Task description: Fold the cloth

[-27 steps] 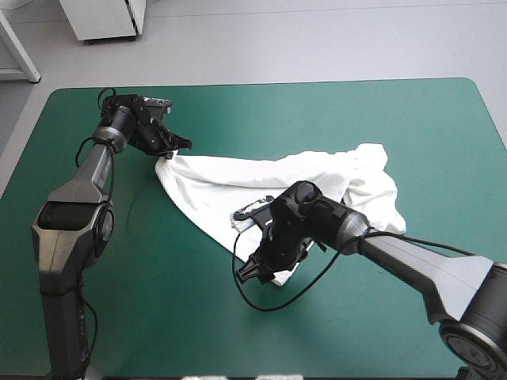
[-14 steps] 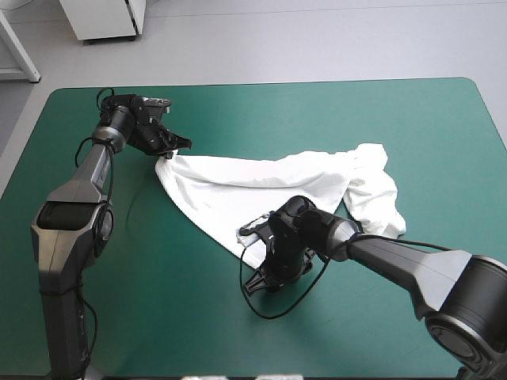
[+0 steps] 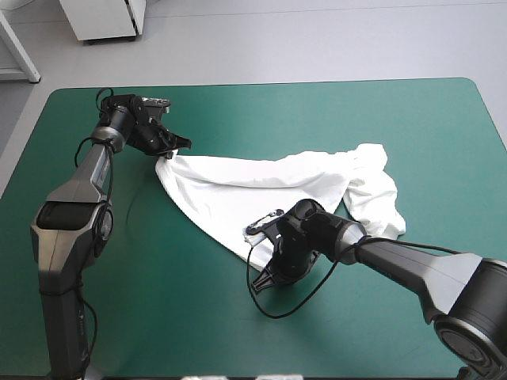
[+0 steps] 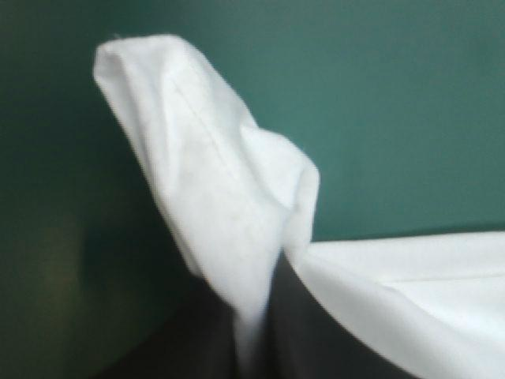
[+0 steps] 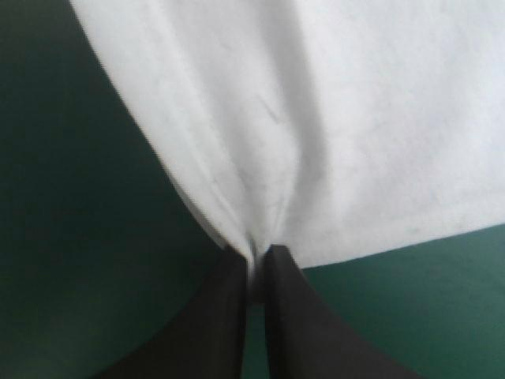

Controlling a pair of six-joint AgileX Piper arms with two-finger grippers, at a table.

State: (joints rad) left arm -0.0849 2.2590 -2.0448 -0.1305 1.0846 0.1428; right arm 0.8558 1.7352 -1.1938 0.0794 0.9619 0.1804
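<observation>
Two pinches on the T-shirt (image 3: 261, 186), left hand (image 4: 256, 309) and right hand (image 5: 254, 254), over teal-green cover (image 3: 380, 119).

My table (image 3: 396, 127), teal-green, fills most of the frame. White T-shirt (image 3: 261, 186) lies on it, centre-left to centre-right, bunched at its right end.

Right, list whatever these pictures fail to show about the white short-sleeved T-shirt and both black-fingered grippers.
High view: the black-fingered right gripper covers its own pinch on the white short-sleeved T-shirt.
High view: collar and sleeves lost in bunched folds.
Right wrist view: edges crop the shirt; pinched part unidentifiable.
Left wrist view: the left gripper is a dark blur.
</observation>
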